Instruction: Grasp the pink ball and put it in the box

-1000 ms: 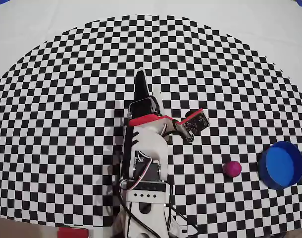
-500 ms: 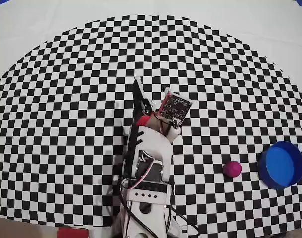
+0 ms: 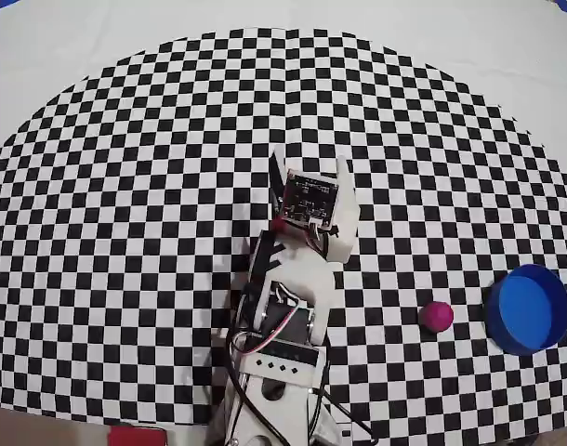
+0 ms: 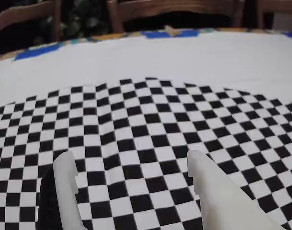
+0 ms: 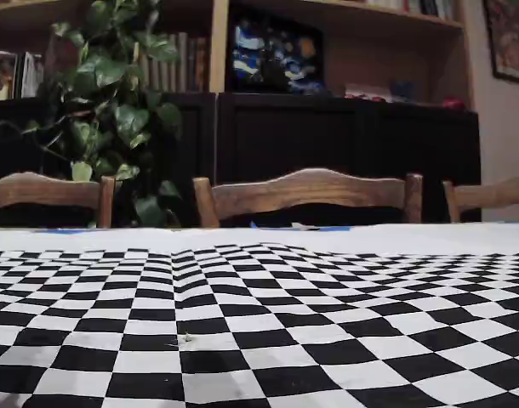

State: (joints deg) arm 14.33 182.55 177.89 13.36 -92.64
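Checkered black-and-white cloth covers the surface point(image 3: 125, 232) in the overhead view, with the arm rising from the lower middle and its pincer point(image 3: 309, 167) reaching toward the top, away from the task's things. The pink ball point(image 3: 437, 316) lies loose on the cloth at lower right, just beside the box point(image 3: 528, 309), which is empty; by my judgement nothing is done yet, and approach, grasp and drop all remain. In the wrist view the pincer's two white fingers point(image 4: 213, 191) stand spread wide over bare checks, holding nothing. The fixed view shows only cloth, wooden chairs point(image 5: 306, 194), a leafy plant point(image 5: 115, 102) and shelves. No readable writing shows anywhere.
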